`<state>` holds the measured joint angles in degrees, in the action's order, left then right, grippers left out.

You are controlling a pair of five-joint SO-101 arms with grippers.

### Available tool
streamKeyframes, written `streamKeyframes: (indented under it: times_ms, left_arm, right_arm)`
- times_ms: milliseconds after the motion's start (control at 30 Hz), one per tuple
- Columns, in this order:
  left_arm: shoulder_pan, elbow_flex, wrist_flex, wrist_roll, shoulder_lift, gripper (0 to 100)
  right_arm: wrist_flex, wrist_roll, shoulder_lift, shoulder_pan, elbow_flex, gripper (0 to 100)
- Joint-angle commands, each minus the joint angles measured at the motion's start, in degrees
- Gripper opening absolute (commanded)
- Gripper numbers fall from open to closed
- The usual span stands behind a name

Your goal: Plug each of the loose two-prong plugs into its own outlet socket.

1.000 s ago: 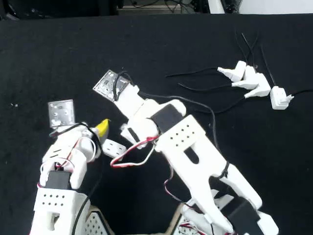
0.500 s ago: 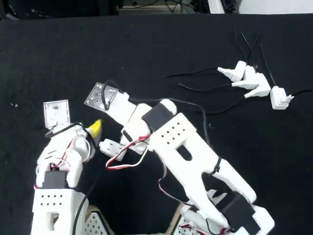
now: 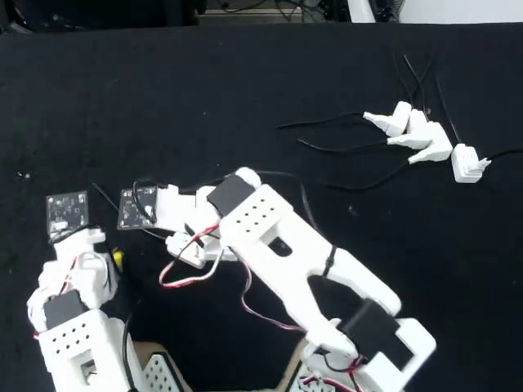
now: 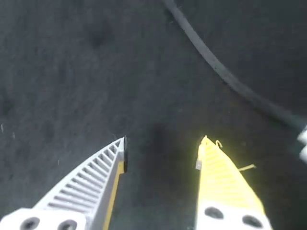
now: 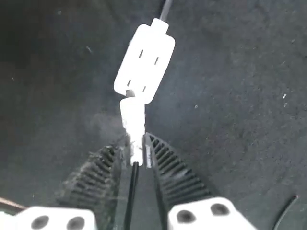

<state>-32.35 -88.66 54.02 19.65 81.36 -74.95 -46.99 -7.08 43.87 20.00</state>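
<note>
Over the last second I saw both arms swing toward the lower left of the high frame. My right gripper was clamped on a white plug whose tip touched the outlet socket. My left gripper hung with its jaws spread apart. The spare plugs lay at upper right.

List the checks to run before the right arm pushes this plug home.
1. Grip: right gripper shut on plug, ok.
2. Alignment: plug tip meets the end of the outlet block, prongs hidden, cannot tell.
3. Block braced: left gripper open and empty, near a black cable, not ok.
4. Path: loose plugs lie far from both arms, ok.
</note>
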Motion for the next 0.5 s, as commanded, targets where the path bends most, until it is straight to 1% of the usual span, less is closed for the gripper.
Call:
streamKeyframes:
  times_ms: [0, 133, 267, 333, 367, 467]
  left_arm:
    - [-3.91, -1.45, 0.70, 2.37, 0.53, 25]
    - [-3.74, -1.89, 0.70, 2.46, 0.53, 25]
    - [-3.74, -2.07, 0.62, 2.46, 0.53, 25]
    - [-3.82, -2.15, 0.62, 2.46, 0.53, 25]
    - [-3.91, -2.15, 0.70, 2.46, 0.53, 25]
    - [-3.82, -2.15, 0.70, 2.46, 0.53, 25]
  right_arm:
    - [0.62, 1.93, 1.45, 0.44, -5.05, 1.1]
    - [0.44, 8.70, 2.77, 0.44, -6.81, 1.1]
    - [-1.58, 7.91, 2.77, 0.70, -7.60, 1.1]
    - [-1.93, 8.88, 2.77, 0.44, -8.22, 1.1]
    - [-2.02, 11.16, 2.77, 0.35, -8.40, 1.1]
    - [-1.85, 21.10, 2.95, -1.67, -8.40, 1.1]
